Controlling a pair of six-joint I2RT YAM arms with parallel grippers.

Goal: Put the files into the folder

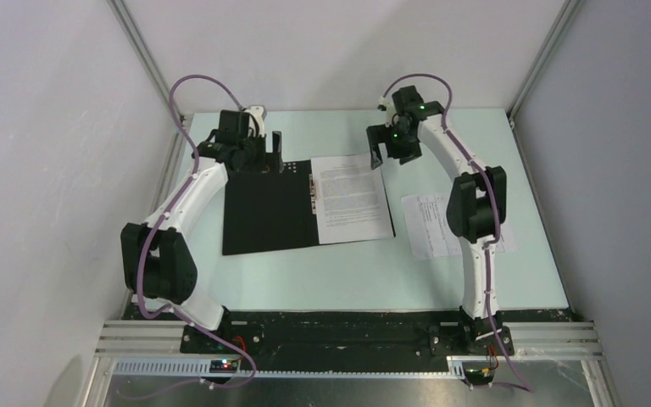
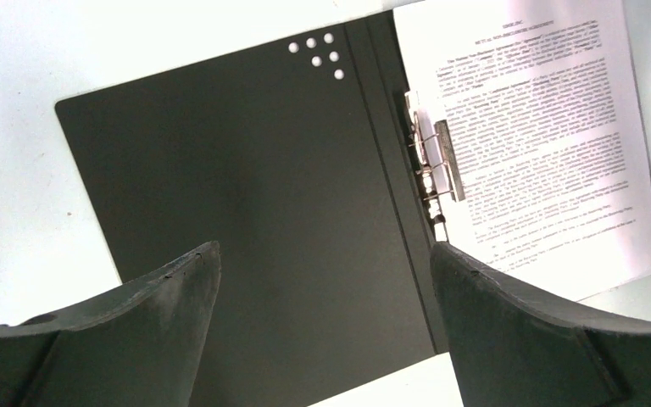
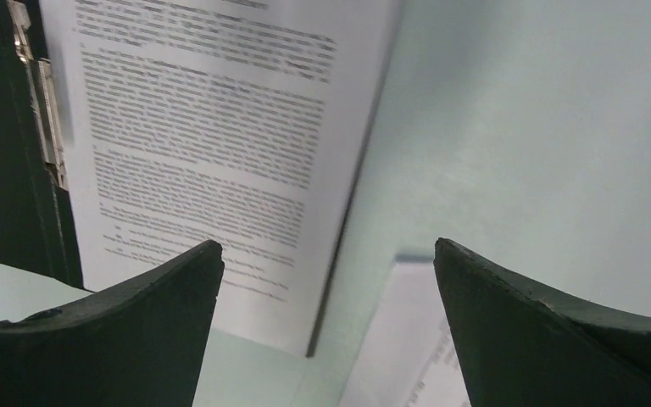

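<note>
Your folder (image 1: 267, 212) lies open and flat in the middle of the counter (image 1: 347, 280), black side up. One printed sheet (image 1: 352, 199) already lies on its right half, next to the metal clip (image 2: 437, 161) by the fold. You cannot tell from here if the clip pins it down. A loose sheet (image 1: 426, 227) lies on the counter at about 3 o'clock from the folder, near it but not touching, and your right arm (image 1: 473, 208) hides part of it. It may be one page or more; that is too hard to see. Your left fingers (image 2: 144, 318) are spread wide with nothing in them, and they hang over the folder's far left corner, at about 11 o'clock. Your right fingers (image 3: 144, 318) are spread wide too and hold nothing. They hang over the far right corner of the first sheet, at about 1 o'clock. So I think you are partway through: one sheet is in, one is not in yet, and the step now is to go get the loose one. For that, your right fingers need to swing toward 5 o'clock, come down at an edge of the loose sheet, and pinch it. Paper lies very flat, so getting a finger under the edge will be the tricky bit. Then it should slide toward 9 o'clock, onto the first sheet, with the edges lined up.
</note>
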